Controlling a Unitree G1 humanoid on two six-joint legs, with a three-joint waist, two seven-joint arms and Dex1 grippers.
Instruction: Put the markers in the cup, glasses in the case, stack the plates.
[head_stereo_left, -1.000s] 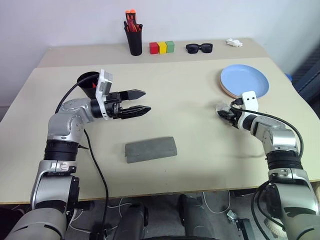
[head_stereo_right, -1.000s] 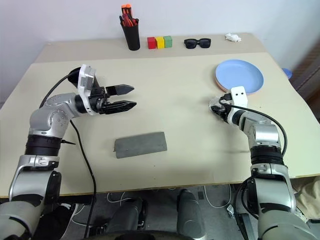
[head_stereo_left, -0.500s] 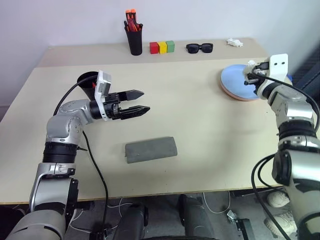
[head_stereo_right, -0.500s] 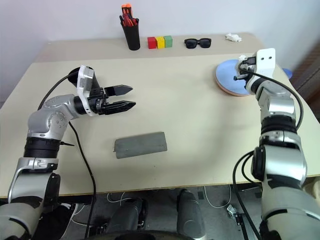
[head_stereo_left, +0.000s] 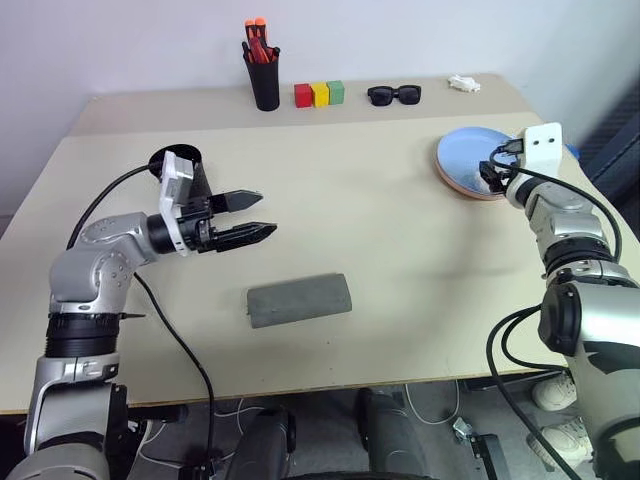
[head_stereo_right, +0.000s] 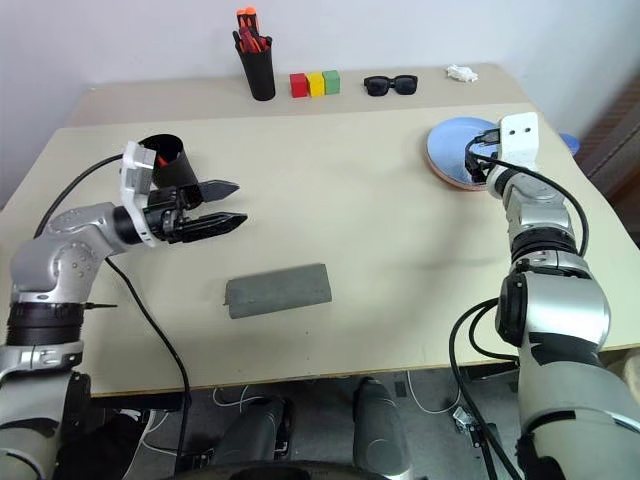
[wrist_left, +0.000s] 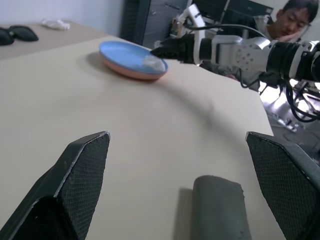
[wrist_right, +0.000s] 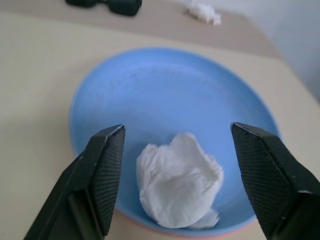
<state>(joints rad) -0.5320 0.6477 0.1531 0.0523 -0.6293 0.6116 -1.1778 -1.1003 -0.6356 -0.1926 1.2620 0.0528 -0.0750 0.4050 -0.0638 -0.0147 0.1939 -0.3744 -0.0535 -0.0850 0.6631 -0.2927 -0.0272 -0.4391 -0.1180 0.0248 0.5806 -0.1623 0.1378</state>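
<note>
Matt blue plate (wrist_right: 170, 105), crumpled white paper wad (wrist_right: 179, 180), grey felt-like case (head_stereo_left: 300, 299)

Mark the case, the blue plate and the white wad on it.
case (head_stereo_left: 300, 299), left eye view, middle of its grey top
blue plate (wrist_right: 165, 90), right wrist view, bare inner surface
white wad (wrist_right: 180, 177), right wrist view, its centre

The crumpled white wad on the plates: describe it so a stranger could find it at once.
Look to the table's far right side, where a blue plate lies stacked on a pink one. The crumpled white tissue sits inside the blue plate, just ahead of the right pincer. It is larger than the white scrap on the back ledge.
</note>
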